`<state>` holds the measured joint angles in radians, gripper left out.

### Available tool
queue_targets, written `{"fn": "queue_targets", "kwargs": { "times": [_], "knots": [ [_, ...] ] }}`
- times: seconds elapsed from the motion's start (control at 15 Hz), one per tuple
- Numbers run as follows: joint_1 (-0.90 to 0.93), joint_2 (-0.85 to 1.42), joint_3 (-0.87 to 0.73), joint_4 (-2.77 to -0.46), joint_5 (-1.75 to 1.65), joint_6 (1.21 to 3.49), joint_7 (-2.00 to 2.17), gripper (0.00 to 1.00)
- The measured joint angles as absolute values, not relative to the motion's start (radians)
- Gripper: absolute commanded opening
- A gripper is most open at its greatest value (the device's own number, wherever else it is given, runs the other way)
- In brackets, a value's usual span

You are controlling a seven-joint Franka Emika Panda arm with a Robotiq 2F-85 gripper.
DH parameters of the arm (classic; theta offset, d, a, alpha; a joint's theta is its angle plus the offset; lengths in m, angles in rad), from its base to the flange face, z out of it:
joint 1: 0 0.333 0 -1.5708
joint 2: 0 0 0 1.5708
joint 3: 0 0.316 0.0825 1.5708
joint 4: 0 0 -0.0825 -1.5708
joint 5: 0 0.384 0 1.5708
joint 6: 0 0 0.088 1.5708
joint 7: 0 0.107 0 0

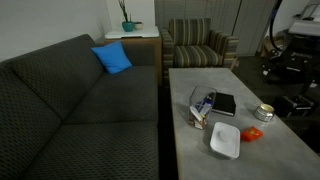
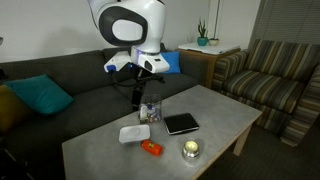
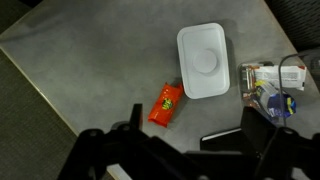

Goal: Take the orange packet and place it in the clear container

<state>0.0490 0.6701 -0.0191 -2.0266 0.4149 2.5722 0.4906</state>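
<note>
The arm hangs over the grey desk [image 2: 225,118] with its tool [image 2: 137,97] up in the air, well away from the clear container [image 2: 150,110] and touching nothing. In the wrist view the tool [image 3: 189,120] shows two dark fingers [image 3: 135,118] set wide apart with nothing between them, so it is spread and empty.

The orange packet [image 3: 166,104] lies flat on the desk, slightly slanted, just off a corner of the white dish [image 3: 203,60] and clear of it. In both exterior views the packet [image 2: 152,149] [image 1: 250,133] sits near the front edge of the desk, between the dish [image 2: 134,133] and the round tin [image 2: 190,150], and well outside the container.

The container [image 3: 270,85] stands beside the dish with a few small white and blue things inside; I can't make out what they are. A black book [image 2: 181,123] lies flat just beside it, and in an exterior view the book [image 1: 224,104] rests right against the container's side [image 1: 203,103].

A dark sofa [image 1: 70,100] runs along the desk, with a blue cushion [image 1: 112,58] on it.
</note>
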Motion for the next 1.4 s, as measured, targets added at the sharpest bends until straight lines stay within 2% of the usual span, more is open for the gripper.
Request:
{"fn": "queue_targets", "kwargs": {
  "times": [0.27,0.8,1.4],
  "knots": [
    [0.096,0.705,-0.08,-2.017,0.321,2.594,0.565,1.0],
    [0.075,1.014,-0.076,-1.8,0.31,2.599,0.562,1.0],
    [0.081,1.052,-0.075,-1.758,0.322,2.582,0.612,1.0]
  ]
}}
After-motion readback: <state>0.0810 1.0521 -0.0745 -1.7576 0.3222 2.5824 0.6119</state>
